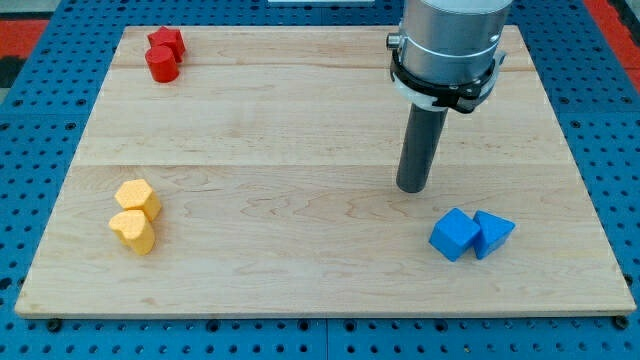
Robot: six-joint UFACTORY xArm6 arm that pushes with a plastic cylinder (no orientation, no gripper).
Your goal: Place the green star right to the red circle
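Note:
The red circle point(161, 65) lies near the board's top left corner, touching a red star-like block point(168, 42) just above it. No green star shows anywhere in the view. My tip point(413, 188) rests on the wooden board point(300, 130) right of centre, far to the right of the red circle and a little above and left of the blue blocks. It touches no block. The arm's grey body point(447, 45) covers part of the board's top right.
A yellow hexagon-like block point(137, 197) and a yellow heart-like block point(134, 231) sit together at the lower left. A blue cube point(454, 235) and a blue triangle point(493, 233) touch at the lower right. A blue pegboard point(40, 120) surrounds the board.

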